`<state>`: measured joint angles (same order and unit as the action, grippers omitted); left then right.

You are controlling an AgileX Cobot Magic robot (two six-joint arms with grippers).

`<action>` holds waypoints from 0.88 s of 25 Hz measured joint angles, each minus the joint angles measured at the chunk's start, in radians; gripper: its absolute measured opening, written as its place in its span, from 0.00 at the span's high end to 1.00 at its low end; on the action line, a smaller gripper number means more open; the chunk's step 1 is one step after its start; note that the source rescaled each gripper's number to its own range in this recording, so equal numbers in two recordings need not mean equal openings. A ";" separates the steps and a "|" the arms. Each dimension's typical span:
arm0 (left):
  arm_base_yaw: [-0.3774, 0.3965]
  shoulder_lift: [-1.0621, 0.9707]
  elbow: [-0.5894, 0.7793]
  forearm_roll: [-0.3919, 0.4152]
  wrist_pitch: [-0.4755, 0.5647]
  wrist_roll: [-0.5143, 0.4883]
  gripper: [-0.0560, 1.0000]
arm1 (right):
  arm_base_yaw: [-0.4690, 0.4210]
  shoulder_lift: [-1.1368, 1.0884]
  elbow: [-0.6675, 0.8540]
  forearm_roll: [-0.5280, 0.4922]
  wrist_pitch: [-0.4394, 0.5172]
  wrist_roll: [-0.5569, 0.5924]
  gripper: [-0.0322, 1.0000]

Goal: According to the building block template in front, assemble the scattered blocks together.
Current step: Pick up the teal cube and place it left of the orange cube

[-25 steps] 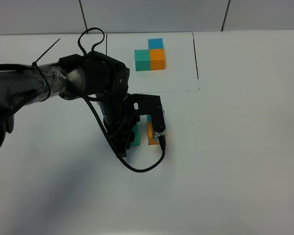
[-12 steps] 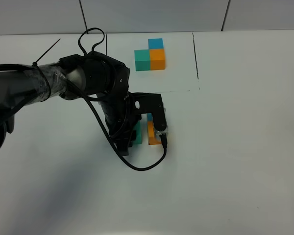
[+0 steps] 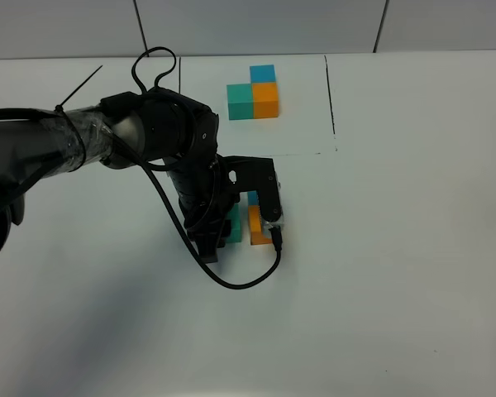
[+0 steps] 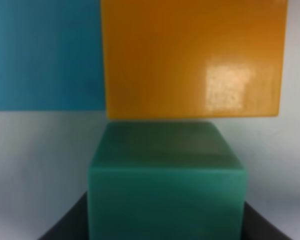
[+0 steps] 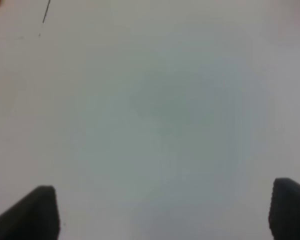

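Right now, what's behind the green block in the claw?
An orange cube sits right behind the teal cube, with a blue cube beside it. Anything beyond those two is covered.

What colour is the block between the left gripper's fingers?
It is a teal-green block, clearest in the left wrist view, beside the orange block.

6 cubes total, 2 per colour. Template: 3 cubes, 1 each teal, orange, blue. Loose: 3 too, i.e. 1 teal block, 1 orange block, 1 blue block, that one partly hidden from overhead. 1 black arm visible overhead w/ 1 cable looping off it. 1 white table.
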<state>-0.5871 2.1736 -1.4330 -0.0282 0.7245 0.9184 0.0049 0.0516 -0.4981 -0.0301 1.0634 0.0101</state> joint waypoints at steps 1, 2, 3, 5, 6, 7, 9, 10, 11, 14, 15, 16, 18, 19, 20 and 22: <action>0.000 0.000 0.000 -0.001 0.000 0.000 0.93 | 0.000 0.000 0.000 0.000 0.000 0.000 0.27; 0.000 0.000 0.000 -0.001 0.000 0.001 0.93 | 0.000 0.000 0.000 0.000 0.000 0.000 0.27; 0.000 0.000 0.000 -0.001 0.000 0.001 0.93 | 0.000 0.000 0.000 0.000 0.000 0.000 0.27; 0.000 0.000 0.000 -0.001 0.000 0.001 0.93 | 0.000 0.000 0.000 0.000 0.000 0.000 0.27; 0.000 0.000 0.000 -0.001 0.000 0.001 0.93 | 0.000 0.000 0.000 0.000 0.000 0.000 0.27; 0.000 0.000 0.000 -0.001 0.000 0.001 0.93 | 0.000 0.000 0.000 0.000 0.000 0.000 0.27; 0.000 0.000 0.000 -0.001 0.001 0.001 0.93 | 0.000 0.000 0.000 0.000 0.000 0.000 0.27; 0.000 0.000 0.000 -0.001 0.001 0.002 0.93 | 0.000 0.000 0.000 0.000 0.000 0.000 0.27; 0.000 0.000 0.000 -0.001 0.002 0.002 0.93 | 0.000 0.000 0.000 0.000 0.000 0.000 0.27; 0.000 0.000 0.000 -0.013 0.004 0.002 0.93 | 0.000 0.000 0.000 0.000 0.000 0.000 0.27; 0.000 0.000 0.000 -0.015 0.005 0.002 0.93 | 0.000 0.000 0.000 0.000 0.000 0.000 0.27; 0.000 0.001 0.000 -0.016 0.006 0.002 0.93 | 0.000 0.000 0.000 0.000 0.000 0.000 0.27; 0.000 0.001 0.000 -0.016 0.006 0.002 0.93 | 0.000 0.000 0.000 0.000 0.000 0.000 0.27; 0.000 0.001 0.000 -0.016 0.007 0.002 0.93 | 0.000 0.000 0.000 0.000 0.000 0.000 0.27; 0.000 0.001 0.000 -0.017 0.007 0.002 0.93 | 0.000 0.000 0.000 0.000 0.000 0.000 0.27; 0.000 0.001 -0.001 -0.017 0.007 0.002 0.93 | 0.000 0.000 0.000 0.000 0.000 0.000 0.27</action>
<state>-0.5871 2.1748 -1.4341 -0.0451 0.7313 0.9204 0.0049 0.0516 -0.4981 -0.0301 1.0634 0.0101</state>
